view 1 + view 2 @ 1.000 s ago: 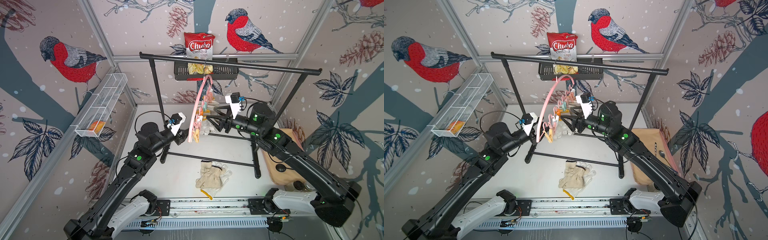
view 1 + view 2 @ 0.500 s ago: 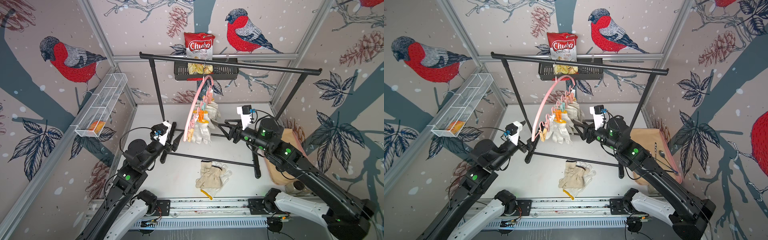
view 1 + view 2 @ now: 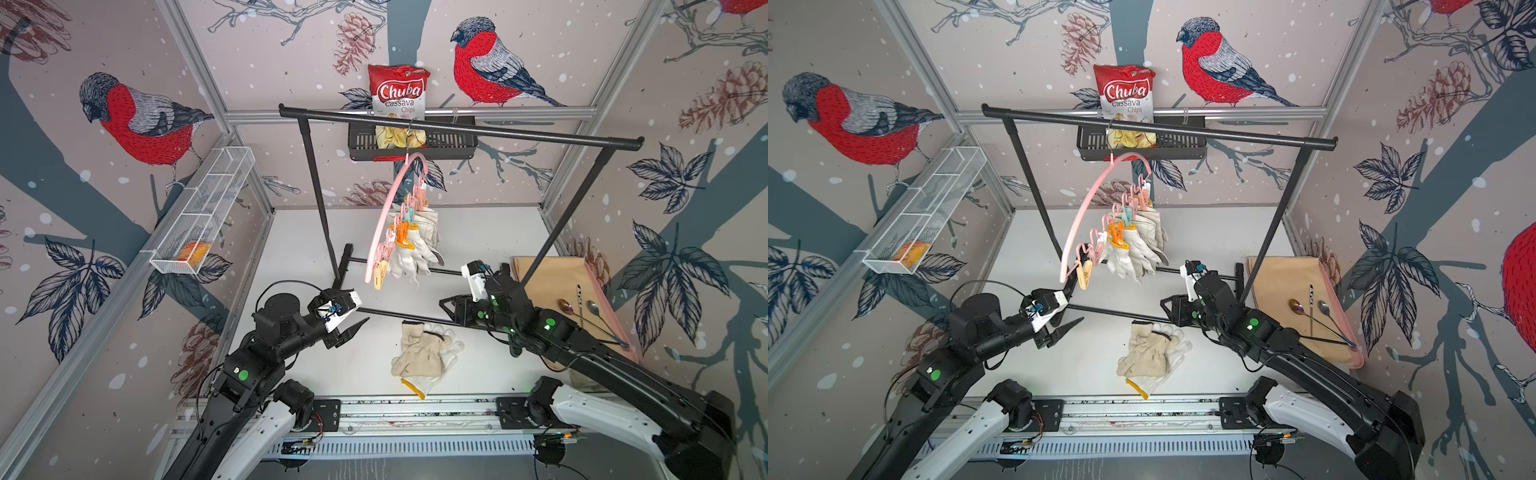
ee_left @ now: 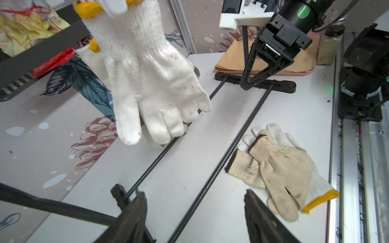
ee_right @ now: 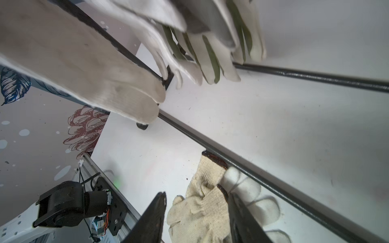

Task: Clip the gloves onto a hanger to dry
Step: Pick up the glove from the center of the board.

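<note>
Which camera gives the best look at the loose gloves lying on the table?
The left wrist view: the loose gloves lie whole and close, a beige knit one over a white yellow-cuffed one. Both top views show the loose gloves whole but small. The right wrist view cuts them off at the picture's edge.

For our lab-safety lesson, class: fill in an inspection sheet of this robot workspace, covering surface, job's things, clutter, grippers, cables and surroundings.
Surface: white table, a few dark specks; a black rack stands on it.
Job's things: pink hanger hangs from the rack's bar, with clipped gloves on it; a pile of gloves lies on the table.
Clutter: chips bag in a black basket; spoons on a tray beside the right arm; wire shelf on a wall.
Grippers: left gripper open, empty; right gripper half open, close to the pile.
Cables: black cable loops over the left arm.
Surroundings: bird-patterned walls, metal frame.
</note>
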`<control>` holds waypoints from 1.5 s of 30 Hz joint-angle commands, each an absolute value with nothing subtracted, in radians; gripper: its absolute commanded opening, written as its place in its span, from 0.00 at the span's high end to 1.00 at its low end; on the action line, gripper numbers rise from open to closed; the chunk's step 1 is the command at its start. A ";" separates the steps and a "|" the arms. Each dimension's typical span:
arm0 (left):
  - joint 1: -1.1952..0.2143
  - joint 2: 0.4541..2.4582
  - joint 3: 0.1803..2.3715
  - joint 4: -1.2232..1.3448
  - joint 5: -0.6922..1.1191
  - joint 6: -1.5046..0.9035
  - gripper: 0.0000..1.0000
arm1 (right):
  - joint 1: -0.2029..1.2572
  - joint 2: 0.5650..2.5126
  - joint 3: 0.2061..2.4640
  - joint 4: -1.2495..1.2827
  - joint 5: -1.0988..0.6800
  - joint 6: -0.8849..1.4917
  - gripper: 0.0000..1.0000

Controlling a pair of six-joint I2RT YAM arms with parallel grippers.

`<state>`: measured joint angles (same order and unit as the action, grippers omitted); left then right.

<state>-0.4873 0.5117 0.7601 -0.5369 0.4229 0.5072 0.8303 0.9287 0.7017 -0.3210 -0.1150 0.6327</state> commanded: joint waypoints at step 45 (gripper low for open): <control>-0.620 0.582 0.633 -0.424 0.449 0.404 0.32 | 0.808 1.362 0.578 -0.174 -0.423 0.746 0.73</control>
